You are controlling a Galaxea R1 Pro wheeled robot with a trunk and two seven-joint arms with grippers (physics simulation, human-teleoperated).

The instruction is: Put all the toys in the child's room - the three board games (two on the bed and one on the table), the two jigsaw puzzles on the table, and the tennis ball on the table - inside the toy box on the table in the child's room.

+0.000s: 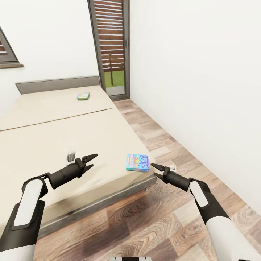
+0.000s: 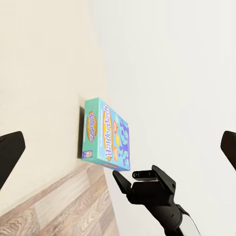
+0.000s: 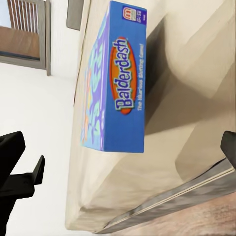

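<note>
Blue Balderdash box (image 1: pixel 137 162) lies flat at bed (image 1: pixel 54 119) corner, nr right hand (image 1: pixel 156 170).

Blue Balderdash box (image 3: pixel 115 78) on bed (image 3: pixel 191 98)

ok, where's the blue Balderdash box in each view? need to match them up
Head view: blue Balderdash box lies flat near the bed's near right corner, just ahead of the right pincer.
Left wrist view: box mid-frame, right pincer beside it.
Right wrist view: box large, upper centre, its Balderdash-lettered edge showing.
Shared landmark: the beige mattress edge the box sits on.
</note>
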